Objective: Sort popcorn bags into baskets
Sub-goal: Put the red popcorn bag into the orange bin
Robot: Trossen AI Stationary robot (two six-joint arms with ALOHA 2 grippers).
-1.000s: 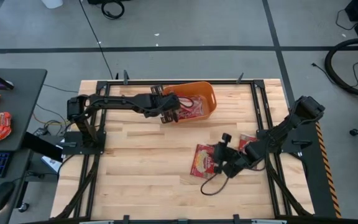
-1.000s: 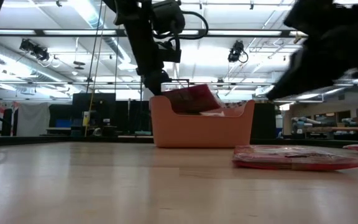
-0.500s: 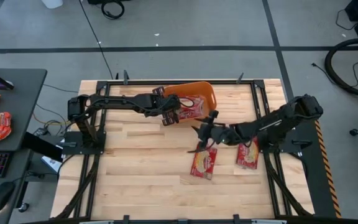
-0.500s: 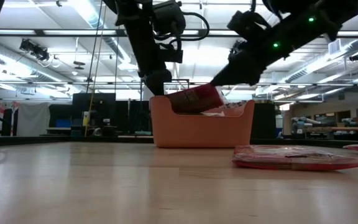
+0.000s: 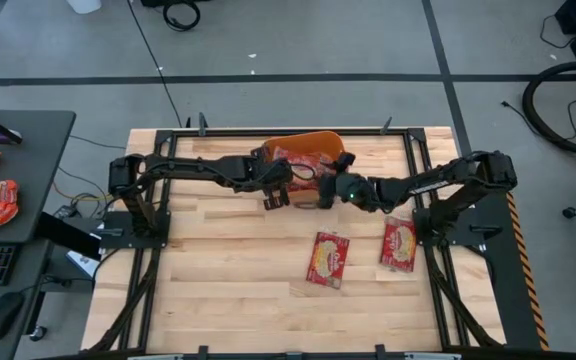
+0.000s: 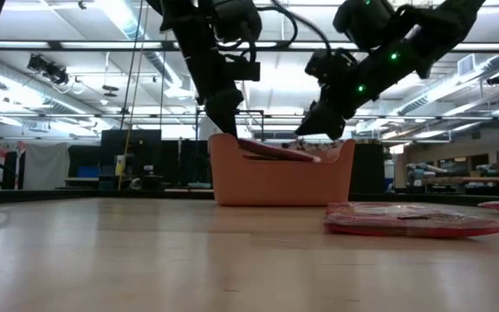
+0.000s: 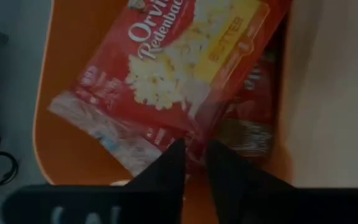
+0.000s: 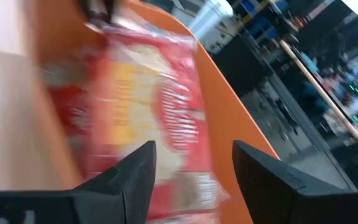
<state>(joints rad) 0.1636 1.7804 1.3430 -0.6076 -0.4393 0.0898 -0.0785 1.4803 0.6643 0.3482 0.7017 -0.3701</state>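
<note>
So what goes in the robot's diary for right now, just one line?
left gripper: letting go of bag, over basket | right gripper: open, at basket | two bags on table

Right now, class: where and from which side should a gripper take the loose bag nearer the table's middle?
The bag lies flat on the table, apart from the other. Come from above and pinch a short edge; its flat face gives no hold.

Grey concrete floor [image 5: 298, 40] w/ dark seams, black desk [image 5: 23, 170] beside table, ceiling strip lights [image 6: 137, 22].

"Orvi… Redenbac…", "BUTTER" on popcorn bag [image 7: 185, 68]
</note>
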